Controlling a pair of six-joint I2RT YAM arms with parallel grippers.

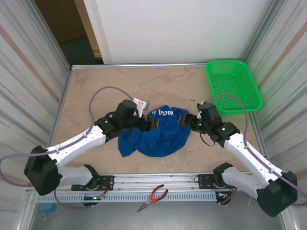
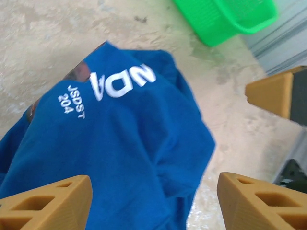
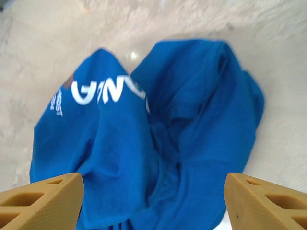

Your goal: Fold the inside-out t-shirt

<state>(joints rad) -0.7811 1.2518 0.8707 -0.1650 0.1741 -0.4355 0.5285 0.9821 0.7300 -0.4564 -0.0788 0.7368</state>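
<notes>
Top external view: the inside-out t-shirt [image 1: 156, 136], royal blue with white lettering, lies crumpled in a heap at the centre of the table [image 1: 96, 86]. It is well apart from the green basket [image 1: 234, 86] in the upper right of the frame. The left gripper [image 1: 151, 123] and right gripper [image 1: 184, 120] sit at the heap's upper edge, one on each side. Wrist views show both sets of jaws spread apart over the cloth, clamped on nothing. Folding proper seems not yet begun. The next move probably calls for each gripper to pinch an edge and draw the shirt out flat.
</notes>
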